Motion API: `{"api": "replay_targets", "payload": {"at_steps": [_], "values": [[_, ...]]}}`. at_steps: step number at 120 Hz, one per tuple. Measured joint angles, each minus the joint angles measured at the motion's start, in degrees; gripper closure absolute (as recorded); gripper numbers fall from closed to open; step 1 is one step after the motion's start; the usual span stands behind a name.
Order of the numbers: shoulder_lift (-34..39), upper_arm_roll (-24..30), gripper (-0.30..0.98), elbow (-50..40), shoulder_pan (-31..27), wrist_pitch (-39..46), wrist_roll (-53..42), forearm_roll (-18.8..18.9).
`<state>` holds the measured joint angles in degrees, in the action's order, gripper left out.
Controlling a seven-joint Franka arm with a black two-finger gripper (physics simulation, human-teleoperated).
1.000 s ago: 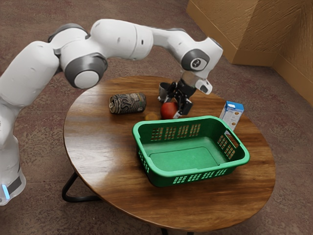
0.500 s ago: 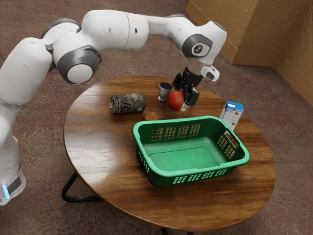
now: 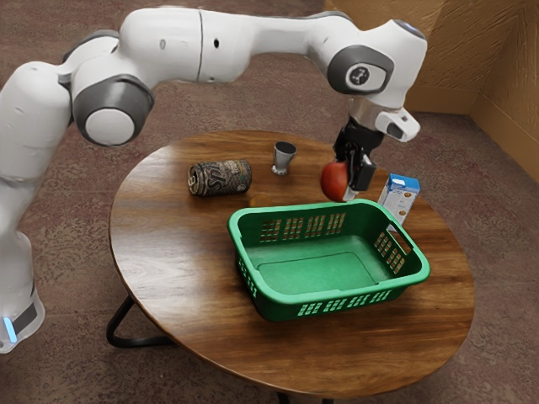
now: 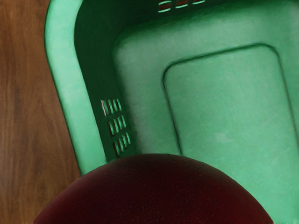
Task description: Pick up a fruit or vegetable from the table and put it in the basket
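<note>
On the round wooden table [image 3: 168, 269] stands the green basket [image 3: 337, 295]. A dark can [image 3: 221, 178] lies on its side; a carton [image 3: 398, 199] stands beside the basket. My gripper [image 3: 344, 180], jaws parted by the fruit's width, clasps the red fruit [image 3: 333, 181], raised near the basket's rim. A metal cup [image 3: 283, 158] stands behind.

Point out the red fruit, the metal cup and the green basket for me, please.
Red fruit [image 3: 333, 181]: exterior view, on its skin, near the middle.
Metal cup [image 3: 284, 158]: exterior view, on the outer side of its bowl.
Green basket [image 4: 71, 93]: wrist view, on its rim.
</note>
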<state>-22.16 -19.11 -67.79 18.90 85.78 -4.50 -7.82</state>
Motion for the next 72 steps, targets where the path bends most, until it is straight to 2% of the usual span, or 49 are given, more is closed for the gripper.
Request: {"api": "replay_targets", "payload": {"at_steps": [32,43,72], "values": [[-0.88,1.81,0.19,0.10,1.74,0.38,-0.07,0.01],[-0.89,2.21,0.06,0.09,1.77,0.40,-0.07,-0.10],[-1.30,2.84,0.02,0.09,1.67,0.37,0.00,-0.32]]}}
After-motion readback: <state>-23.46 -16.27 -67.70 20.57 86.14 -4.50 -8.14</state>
